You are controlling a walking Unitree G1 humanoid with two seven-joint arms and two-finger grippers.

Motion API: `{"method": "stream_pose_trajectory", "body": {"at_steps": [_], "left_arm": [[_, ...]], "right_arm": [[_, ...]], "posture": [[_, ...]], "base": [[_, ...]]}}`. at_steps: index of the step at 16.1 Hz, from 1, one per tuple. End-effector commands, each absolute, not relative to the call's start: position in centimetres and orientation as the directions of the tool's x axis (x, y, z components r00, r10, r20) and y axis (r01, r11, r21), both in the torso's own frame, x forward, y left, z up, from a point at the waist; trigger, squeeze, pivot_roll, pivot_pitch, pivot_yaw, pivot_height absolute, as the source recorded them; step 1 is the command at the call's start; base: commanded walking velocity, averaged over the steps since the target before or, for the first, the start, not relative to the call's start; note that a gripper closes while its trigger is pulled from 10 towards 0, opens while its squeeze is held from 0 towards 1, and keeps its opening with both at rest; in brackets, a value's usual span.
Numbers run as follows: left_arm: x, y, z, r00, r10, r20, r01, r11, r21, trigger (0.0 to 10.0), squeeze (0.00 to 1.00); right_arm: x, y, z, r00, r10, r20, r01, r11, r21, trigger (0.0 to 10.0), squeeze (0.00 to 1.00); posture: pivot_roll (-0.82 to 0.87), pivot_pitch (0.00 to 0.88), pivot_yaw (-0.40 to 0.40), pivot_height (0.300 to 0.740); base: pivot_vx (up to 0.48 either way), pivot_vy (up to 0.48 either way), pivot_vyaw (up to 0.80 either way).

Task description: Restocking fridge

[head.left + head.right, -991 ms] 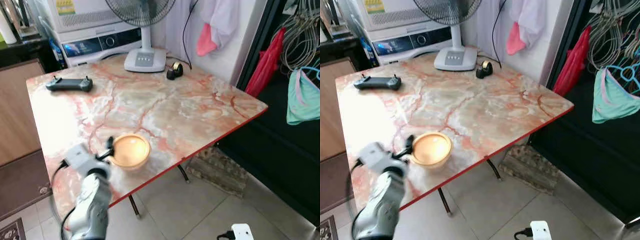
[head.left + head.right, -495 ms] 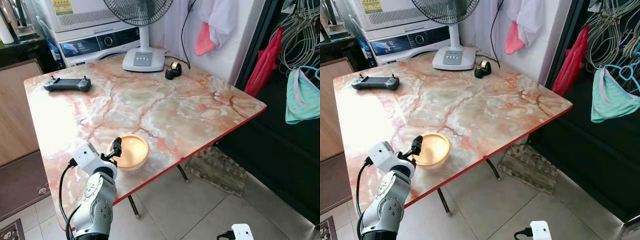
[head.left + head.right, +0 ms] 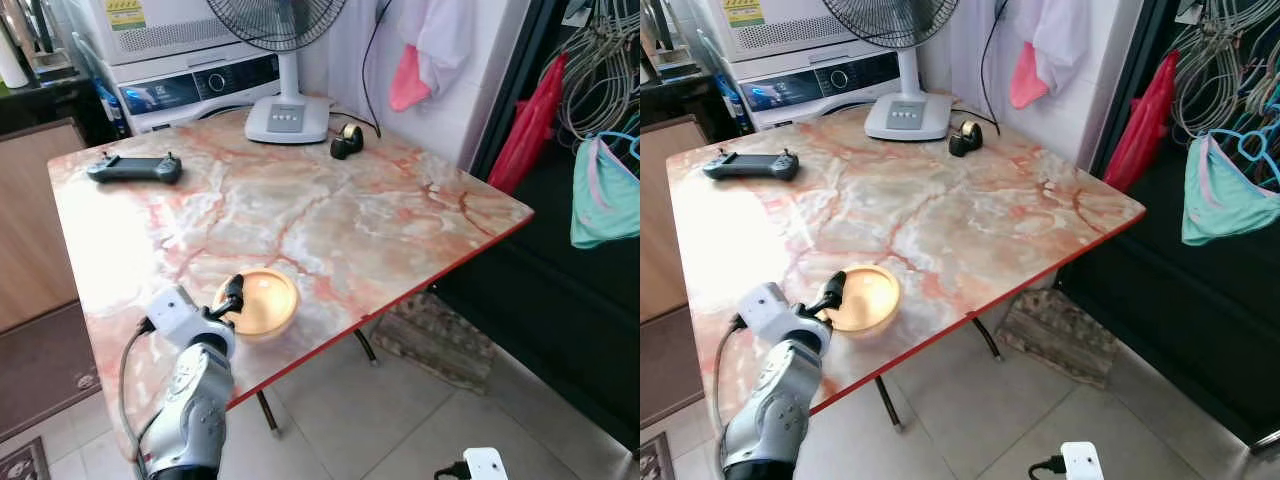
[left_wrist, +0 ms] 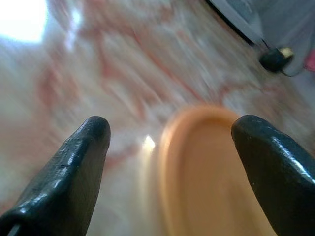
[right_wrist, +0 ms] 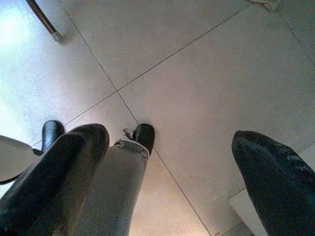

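Left wrist view: we are spreading our left fingers apart, the bowl lying ahead, lower right of frame.

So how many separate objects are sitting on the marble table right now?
4: an orange bowl near the front edge by the left gripper, a black controller far left, a fan base and tape dispenser at the back.
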State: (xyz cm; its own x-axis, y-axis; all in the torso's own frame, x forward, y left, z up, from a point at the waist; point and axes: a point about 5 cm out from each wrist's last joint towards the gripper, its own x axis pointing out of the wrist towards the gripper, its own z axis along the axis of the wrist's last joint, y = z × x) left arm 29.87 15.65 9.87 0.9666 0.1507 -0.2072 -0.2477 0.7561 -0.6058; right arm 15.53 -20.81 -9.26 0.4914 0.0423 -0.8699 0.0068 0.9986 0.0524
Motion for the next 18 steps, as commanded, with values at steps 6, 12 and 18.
{"method": "stream_pose_trajectory", "body": {"at_steps": [6, 12, 18], "left_arm": [[29.0, 14.9, 9.8, 0.965, 0.186, -0.187, -0.261, 0.773, -0.578, 10.0, 0.0], [29.0, 14.6, 9.5, 0.964, 0.18, -0.194, -0.261, 0.771, -0.582, 10.0, 0.0], [29.8, 12.9, 8.4, 0.963, 0.094, -0.253, -0.241, 0.724, -0.646, 10.0, 0.0]], "right_arm": [[15.5, -20.9, -9.3, 0.492, 0.041, -0.869, 0.015, 0.998, 0.055, 10.0, 0.0], [15.6, -20.8, -9.2, 0.497, 0.045, -0.867, 0.014, 0.998, 0.059, 10.0, 0.0], [15.6, -20.9, -9.2, 0.499, 0.041, -0.866, 0.016, 0.998, 0.057, 10.0, 0.0]], "posture": [[0.06, 0.0, -0.021, 0.74], [0.06, 0.0, -0.022, 0.74], [0.05, 0.0, -0.026, 0.74]], "base": [[0.0, 0.0, 0.0], [0.0, 0.0, 0.0], [0.0, 0.0, 0.0]]}}
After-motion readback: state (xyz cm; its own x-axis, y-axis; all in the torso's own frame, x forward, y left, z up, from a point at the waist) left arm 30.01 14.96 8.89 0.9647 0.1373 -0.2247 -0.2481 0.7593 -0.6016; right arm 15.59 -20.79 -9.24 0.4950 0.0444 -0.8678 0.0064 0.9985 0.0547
